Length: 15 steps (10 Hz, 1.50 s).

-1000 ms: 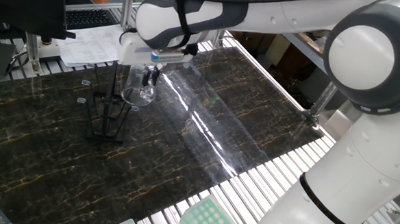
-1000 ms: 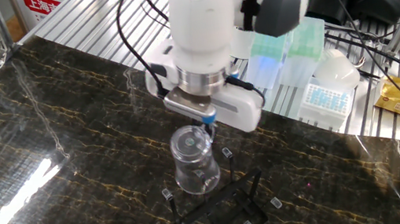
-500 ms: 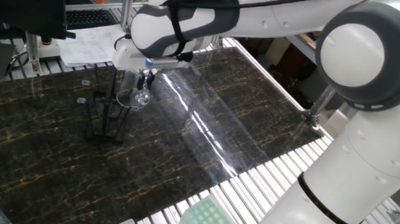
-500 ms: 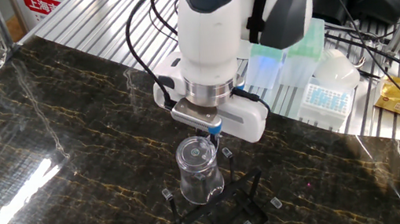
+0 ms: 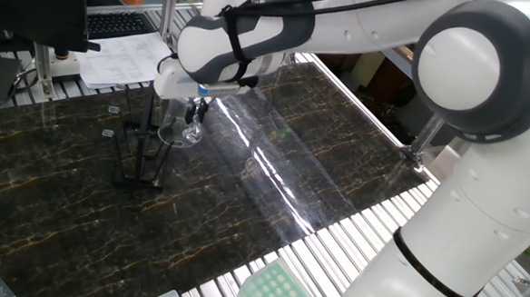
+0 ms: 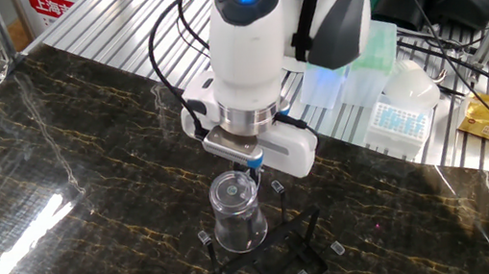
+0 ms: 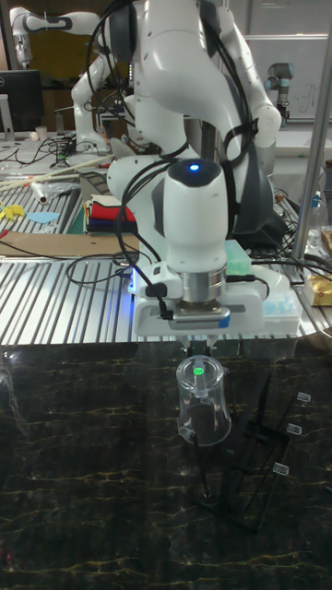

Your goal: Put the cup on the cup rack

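The upturned cup [image 7: 203,406] is gripped by the gripper [image 7: 199,348] at the cup rack [image 7: 254,456]'s nine o'clock; lowering onto a prong is called for next.

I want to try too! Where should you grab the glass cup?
Grab the handle, from above. The cup hangs upside down, rim toward the table, so the base is on top, and the hand pinches the handle beside the cup rack.

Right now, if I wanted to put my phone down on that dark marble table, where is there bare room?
The marble table is bare across its wide stretch beyond the cup, toward the slatted metal edge, and also along the near side in front of the cup rack. It is crowded at the rack, where the fingers hold the cup.
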Motion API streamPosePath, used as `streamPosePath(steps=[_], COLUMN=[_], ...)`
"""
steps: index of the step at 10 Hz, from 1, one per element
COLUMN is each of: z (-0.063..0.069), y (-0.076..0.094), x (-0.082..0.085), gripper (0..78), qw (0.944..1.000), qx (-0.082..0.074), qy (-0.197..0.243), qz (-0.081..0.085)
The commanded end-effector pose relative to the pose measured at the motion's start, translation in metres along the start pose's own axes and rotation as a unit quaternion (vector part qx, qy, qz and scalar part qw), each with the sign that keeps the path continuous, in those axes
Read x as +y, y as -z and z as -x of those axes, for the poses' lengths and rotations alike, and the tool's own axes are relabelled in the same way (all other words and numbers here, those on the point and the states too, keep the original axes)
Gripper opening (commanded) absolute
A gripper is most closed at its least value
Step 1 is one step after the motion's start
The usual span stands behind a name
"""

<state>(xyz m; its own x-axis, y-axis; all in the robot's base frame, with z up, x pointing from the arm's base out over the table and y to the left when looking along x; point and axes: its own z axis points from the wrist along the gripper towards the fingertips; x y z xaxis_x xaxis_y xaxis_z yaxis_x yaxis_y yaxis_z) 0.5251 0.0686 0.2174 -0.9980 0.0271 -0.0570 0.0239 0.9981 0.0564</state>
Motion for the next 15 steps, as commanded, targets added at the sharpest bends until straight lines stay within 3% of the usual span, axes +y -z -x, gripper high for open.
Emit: streamPosePath(steps=[1,6,9,12,15], z=[-0.002,-0.006,-0.007,-0.008,-0.008], y=[-0.006,-0.021,-0.021,-0.038,-0.043], x=[0.0,0.001,0.005,0.004,0.006], gripper=[1.1,1.1,1.1,1.1,1.1], qw=[1.0,0.9997,0.9997,0.9992,0.9992], qx=[-0.006,-0.018,-0.02,-0.036,-0.037], qy=[0.001,-0.003,-0.006,-0.006,-0.008], qz=[0.005,0.014,0.012,0.013,0.012])
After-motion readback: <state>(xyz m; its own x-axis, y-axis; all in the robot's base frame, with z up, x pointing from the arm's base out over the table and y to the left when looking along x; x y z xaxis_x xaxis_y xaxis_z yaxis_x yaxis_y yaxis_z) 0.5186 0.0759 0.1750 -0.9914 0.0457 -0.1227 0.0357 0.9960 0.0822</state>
